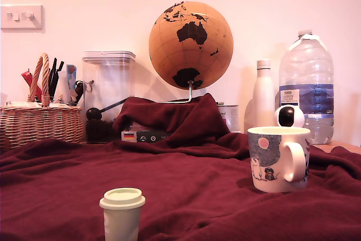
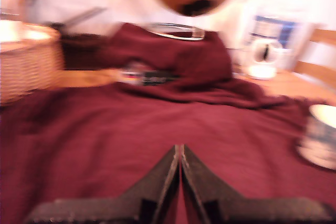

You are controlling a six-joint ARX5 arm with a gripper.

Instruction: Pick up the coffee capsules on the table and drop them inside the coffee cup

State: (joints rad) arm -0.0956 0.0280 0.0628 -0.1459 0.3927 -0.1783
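Gripper (image 2: pixel 179 153): jaws pressed together, holding nothing, over bare blanket; wrist view blurred.
Capsule (image 1: pixel 122 213): pale cream-green, upright, near edge, left of centre in the exterior view; well apart from cup.
Cup (image 1: pixel 278 158): white mug, right side, handle facing near.
Handling: likely light, thin-walled, crushable; smooth taper may slip.
Hold: pinch the sides just under the wide rim.
Bench (image 1: pixel 197 196): soft rumpled fleece; capsule may tip.

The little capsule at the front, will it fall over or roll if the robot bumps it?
Probably, yes. The coffee capsule looks small and light, and it stands with its wide rim up on a soft, rumpled blanket, so a nudge could tip it. Being tapered, it would likely roll in a curve.
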